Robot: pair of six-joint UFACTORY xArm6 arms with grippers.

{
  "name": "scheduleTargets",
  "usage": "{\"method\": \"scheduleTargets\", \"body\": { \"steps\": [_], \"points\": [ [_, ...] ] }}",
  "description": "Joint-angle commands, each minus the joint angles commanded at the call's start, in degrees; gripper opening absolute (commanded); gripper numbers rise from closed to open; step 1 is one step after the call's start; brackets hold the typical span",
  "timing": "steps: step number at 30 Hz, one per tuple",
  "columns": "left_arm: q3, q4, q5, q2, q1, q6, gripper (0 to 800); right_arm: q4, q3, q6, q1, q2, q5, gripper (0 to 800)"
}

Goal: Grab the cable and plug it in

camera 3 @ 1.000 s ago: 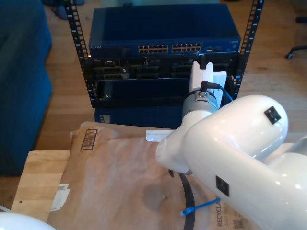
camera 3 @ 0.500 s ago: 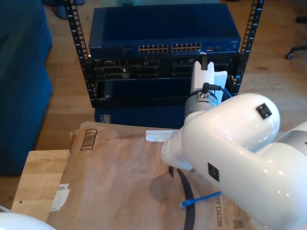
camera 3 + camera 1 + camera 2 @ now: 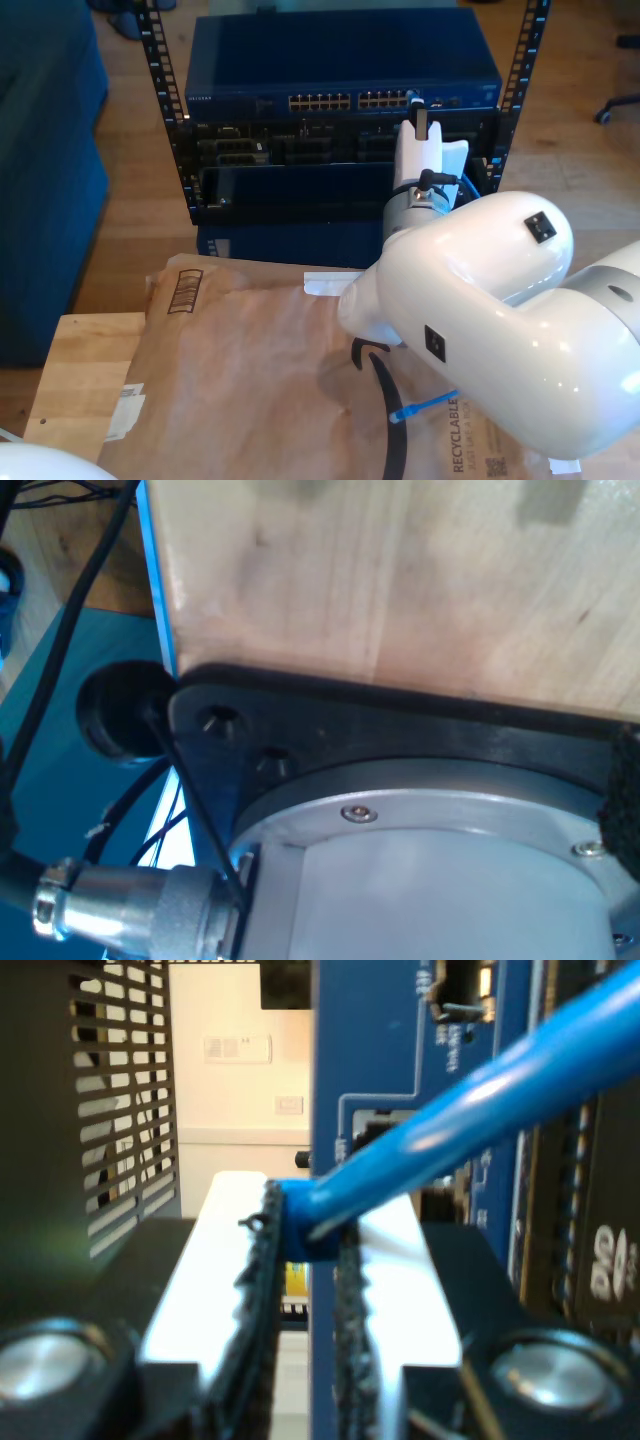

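My second gripper (image 3: 305, 1260), the tool at the dark blue rack-mounted network switch (image 3: 340, 60), is clamped on the plug end of the thin bright-blue Ethernet cable (image 3: 480, 1125). The cable's other end lies on the brown paper-covered table (image 3: 240, 370), near the exterior view's bottom right. My first gripper's jaws stand open.

Wooden table (image 3: 75, 370) carries brown paper packaging (image 3: 250, 380).

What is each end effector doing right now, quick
First end effector: open and still.
Second end effector: shut on the cable, at the network switch.
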Motion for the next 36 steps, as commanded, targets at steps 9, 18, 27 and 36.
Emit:
{"method": "scheduleTargets", "body": {
  "steps": [9,18,27,36],
  "points": [
    [0.0,0.0,0.0,0.0,0.0,0.0,800,0.0,0.8,0.0,0.0,0.0,0.0,0],
    [0.0,0.0,0.0,0.0,0.0,0.0,800,-0.1,0.6,0.1,-0.1,0.2,0.2,0],
    [0.0,0.1,0.0,0.0,0.0,0.0,800,0.0,0.2,0.1,-0.4,0.3,0.2,0],
    [0.0,0.0,0.0,0.0,0.0,0.0,800,-0.1,0.4,0.1,-0.4,0.4,0.2,0]
  ]
}}
